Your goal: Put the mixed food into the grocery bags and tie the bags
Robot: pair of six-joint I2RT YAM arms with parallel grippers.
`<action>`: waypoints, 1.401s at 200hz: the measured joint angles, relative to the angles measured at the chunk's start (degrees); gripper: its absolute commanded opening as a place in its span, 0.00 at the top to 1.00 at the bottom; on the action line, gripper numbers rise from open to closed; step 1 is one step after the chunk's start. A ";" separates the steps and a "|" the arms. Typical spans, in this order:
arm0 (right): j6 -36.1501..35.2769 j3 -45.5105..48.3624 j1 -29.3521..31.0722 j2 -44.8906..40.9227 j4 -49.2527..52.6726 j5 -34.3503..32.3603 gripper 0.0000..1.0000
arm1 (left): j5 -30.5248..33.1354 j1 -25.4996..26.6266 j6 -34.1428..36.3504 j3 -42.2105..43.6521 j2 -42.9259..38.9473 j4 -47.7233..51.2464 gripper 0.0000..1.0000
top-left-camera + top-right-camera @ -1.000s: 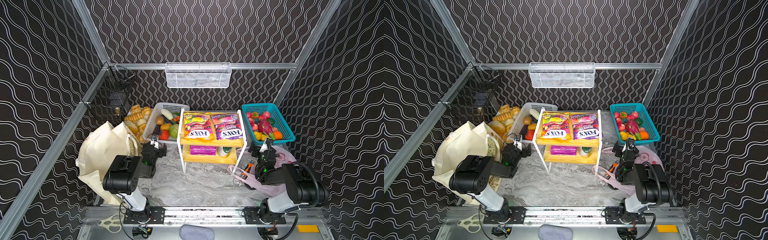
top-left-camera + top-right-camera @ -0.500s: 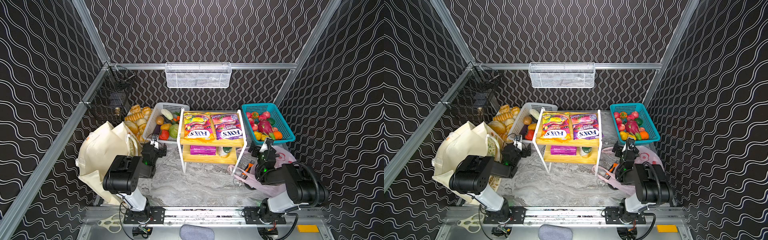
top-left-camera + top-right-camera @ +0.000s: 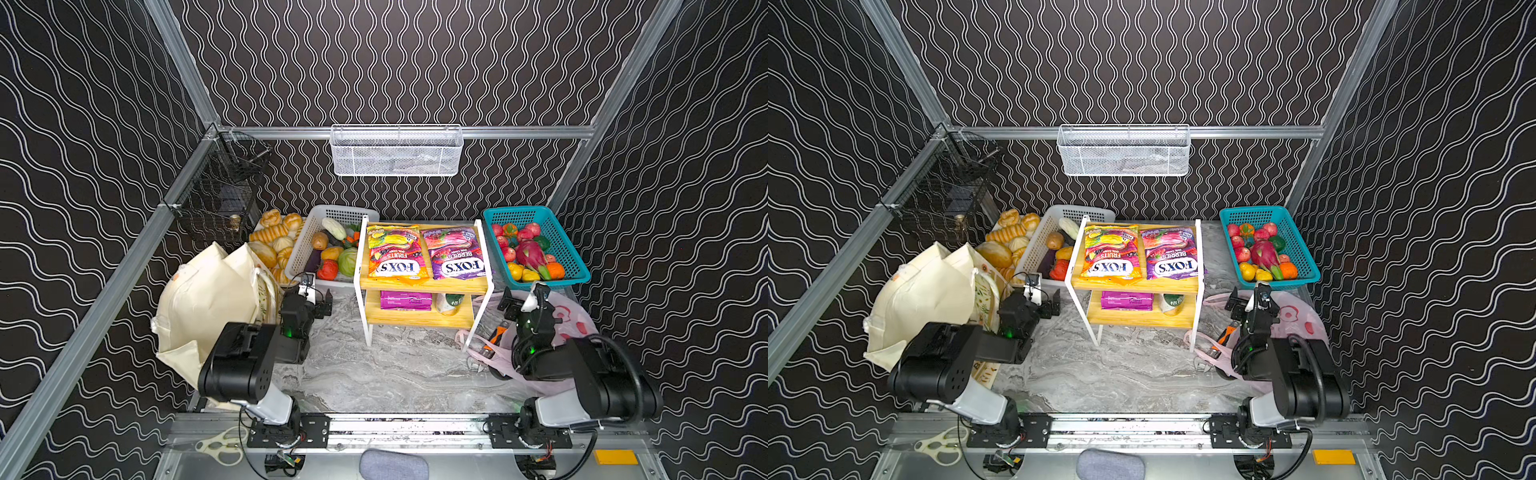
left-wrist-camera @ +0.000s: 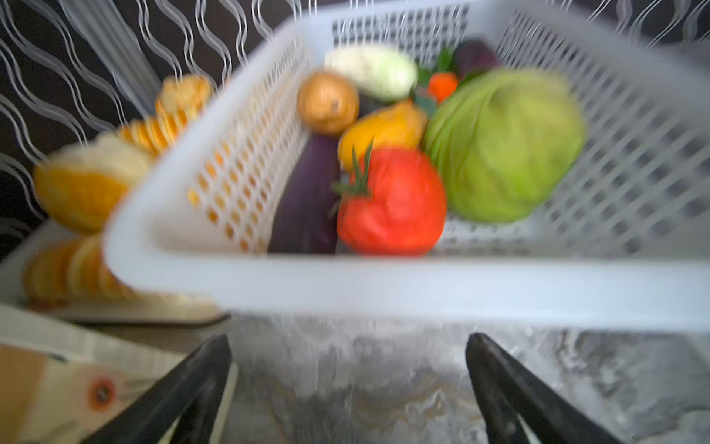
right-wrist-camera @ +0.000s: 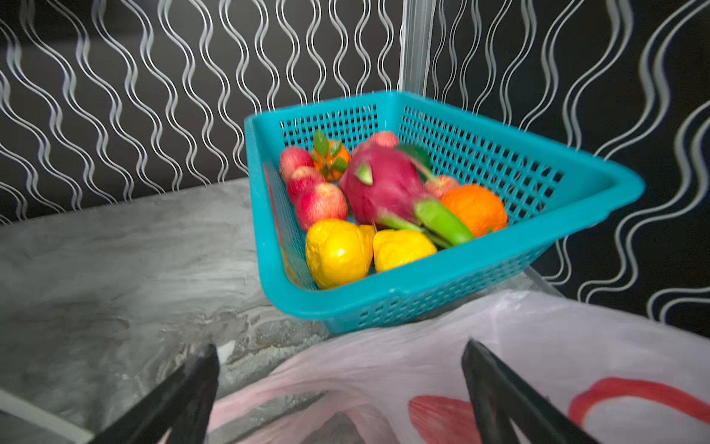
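The cream canvas tote point(image 3: 208, 299) slumps at the left, and my left gripper point(image 3: 319, 303) stands open and empty beside it over bare marble point(image 4: 347, 342). At the right lies the pink plastic bag point(image 3: 569, 328), flat, with my right gripper point(image 3: 521, 293) open just above its far part. A yellow FOX'S bag point(image 3: 395, 253) and a purple one point(image 3: 455, 253) lie on the rack's top shelf. A magenta pouch point(image 3: 405, 300) and a small can point(image 3: 451, 302) sit below. The dragon fruit point(image 5: 380, 184) and yellow pieces point(image 5: 338, 253) lie in the teal basket point(image 5: 461, 276).
A white basket point(image 4: 384, 288) of toy vegetables stands right ahead of the left gripper, with bread rolls point(image 3: 270, 241) beside it. An orange-handled tool point(image 3: 494, 334) lies by the pink bag. Wire baskets point(image 3: 397, 151) hang on the walls. Scissors point(image 3: 220, 446) lie on the front rail.
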State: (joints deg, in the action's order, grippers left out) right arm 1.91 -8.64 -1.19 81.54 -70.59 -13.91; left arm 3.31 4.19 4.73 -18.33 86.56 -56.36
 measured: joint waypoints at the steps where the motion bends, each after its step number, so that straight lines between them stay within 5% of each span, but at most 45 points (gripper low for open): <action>1: 0.00 -0.04 0.00 -0.28 0.20 0.04 0.00 | -0.11 0.02 0.00 -0.13 -0.26 0.28 0.01; 48: 7.28 -12.17 0.02 -17.42 28.13 1.22 0.00 | -3.28 0.70 -1.66 -5.33 -13.51 13.05 0.01; 106: 19.23 -26.38 0.02 -22.75 67.76 7.56 0.00 | -6.88 0.70 -6.49 -13.62 -19.87 33.94 0.01; 158: 28.22 -27.43 0.00 -31.56 91.65 13.20 0.02 | -12.33 0.66 -16.79 -23.52 -27.65 55.32 0.01; 217: 34.77 -24.50 0.00 -38.14 108.43 23.80 0.09 | -17.05 0.70 -22.77 -30.34 -30.01 81.07 0.12; 280: 32.72 -19.43 0.17 -39.34 113.37 42.71 0.14 | -25.55 1.09 -26.69 -31.56 -34.51 99.91 0.19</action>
State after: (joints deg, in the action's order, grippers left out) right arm 34.63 -28.08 -1.02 42.19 42.78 28.80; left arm -22.24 5.28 -21.96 -49.89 52.05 43.55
